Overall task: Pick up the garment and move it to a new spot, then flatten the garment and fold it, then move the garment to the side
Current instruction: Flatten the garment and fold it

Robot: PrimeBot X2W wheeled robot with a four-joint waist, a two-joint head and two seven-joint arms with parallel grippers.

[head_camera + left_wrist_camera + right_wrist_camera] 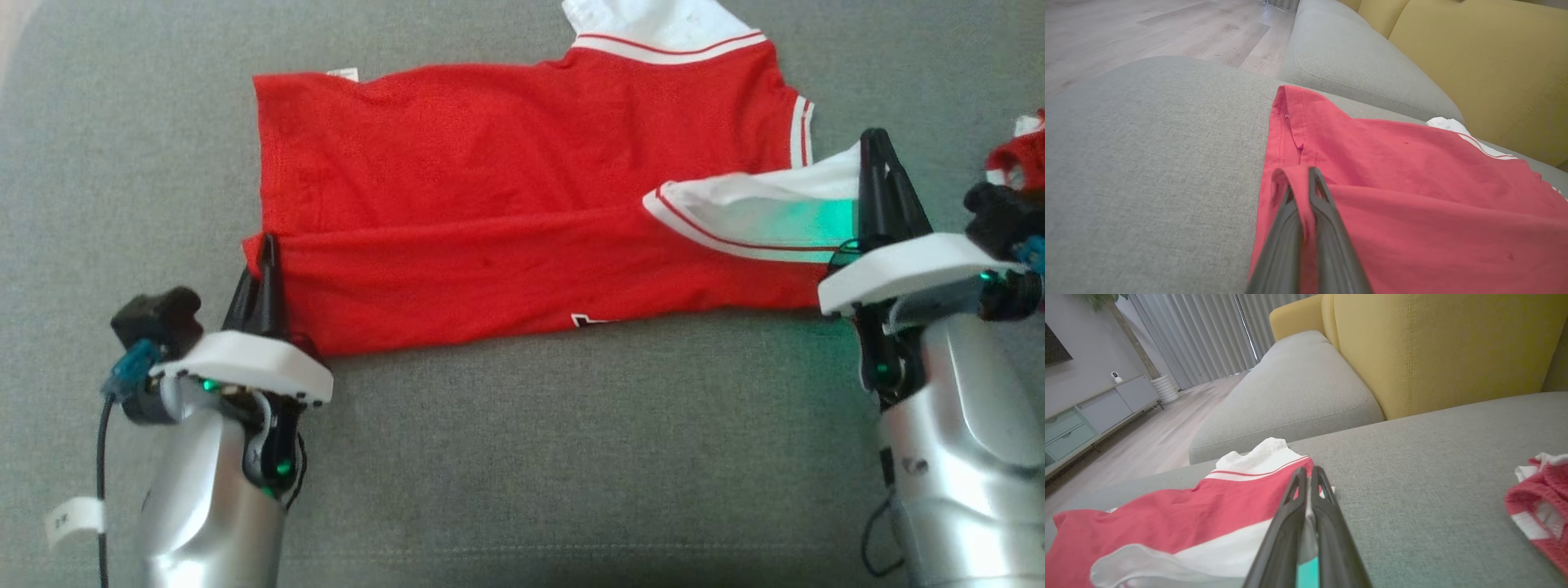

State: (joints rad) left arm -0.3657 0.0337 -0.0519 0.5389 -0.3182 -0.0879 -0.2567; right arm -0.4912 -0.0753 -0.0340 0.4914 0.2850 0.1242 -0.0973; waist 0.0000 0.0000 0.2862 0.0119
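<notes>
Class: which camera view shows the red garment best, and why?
The head view: nearly the whole red garment lies spread on the grey cushion. The left wrist view gives its hem end; the right wrist view its white-trimmed end.

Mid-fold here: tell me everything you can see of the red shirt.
The red shirt has white sections with red-striped trim and looks like thin knit. It lies spread on the grey sofa cushion, its near edge doubled over. The left gripper is shut on the hem corner, the right gripper on a white section.
</notes>
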